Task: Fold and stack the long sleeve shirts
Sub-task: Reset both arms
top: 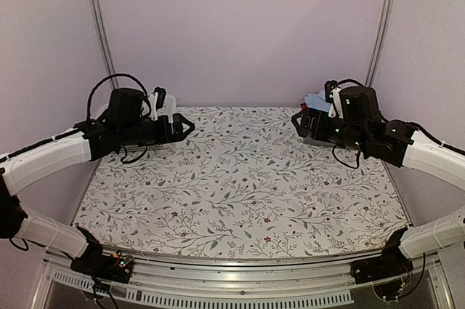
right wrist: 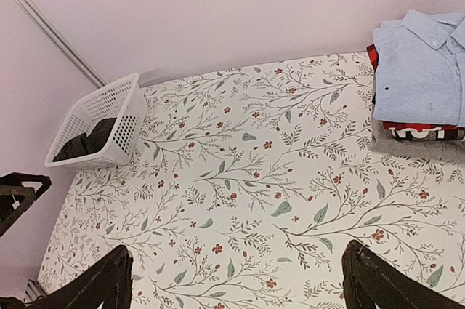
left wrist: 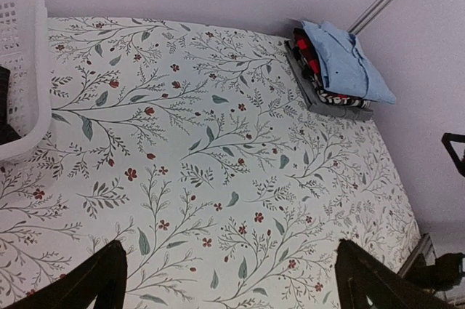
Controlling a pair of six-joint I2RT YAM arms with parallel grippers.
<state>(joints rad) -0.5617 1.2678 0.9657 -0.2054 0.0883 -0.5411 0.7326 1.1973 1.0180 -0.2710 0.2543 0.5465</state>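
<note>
At this moment you had the left gripper (top: 187, 126) raised over the far left of the floral-printed table (top: 240, 178) and the right gripper (top: 296, 121) raised over the far right. Both had their jaws spread wide with nothing between them. Each wrist view confirmed this, as only bare tabletop lay between the dark fingers.

The task's garments sat as one pile in the far right corner, close to the back wall. The light blue button-up shirt (right wrist: 421, 69) lay on top, folded with its collar showing. The red-and-black plaid shirt (right wrist: 418, 131) lay beneath it, and the grey shirt (right wrist: 407, 147) was at the bottom. I judge the corner was chosen to keep the middle of the table free for folding.

The overhead view gave only bits of blue, red and grey behind the right gripper, so the pile's layers could be read only from the wrist views. The left arm likewise masked nearly all of the white plastic lattice basket (right wrist: 109, 116) from overhead. The right wrist view showed it plainly in the far left corner, with a dark cloth (right wrist: 83, 142) inside. I could not tell whether that cloth was another shirt. If it was, your next step would be to draw it out onto the middle of the table. If not, the stack appeared complete.
</note>
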